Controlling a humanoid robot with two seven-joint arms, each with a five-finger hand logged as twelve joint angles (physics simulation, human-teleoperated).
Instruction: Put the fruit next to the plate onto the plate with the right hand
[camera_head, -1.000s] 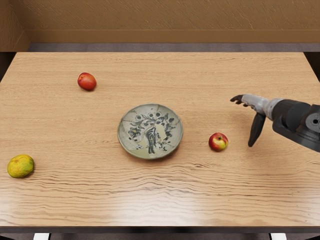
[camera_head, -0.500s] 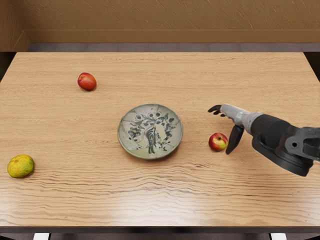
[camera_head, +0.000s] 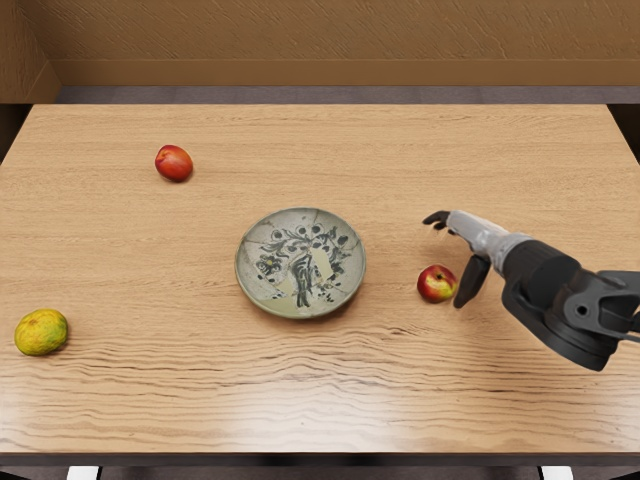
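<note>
Right robot hand open, holding nothing: fingers spread and slightly curled at the tips, pointing toward the plate, thumb hanging down apart from them. Arm comes in from the right edge, low, dark forearm over the table. Red apple with a yellowish patch lies on the table right of the plate, near it but not touching, not on it. Thumb sits just beside the apple on the side away from the plate; contact cannot be told. Fingers are above and behind the apple, not closed around it. Plate is round, grey-beige with a dark painted pattern, nothing on it, about mid-table. A second red fruit lies well apart from the plate, far back to its left. A yellow-green fruit lies far left of the plate, toward the front, near the table's left edge.
</note>
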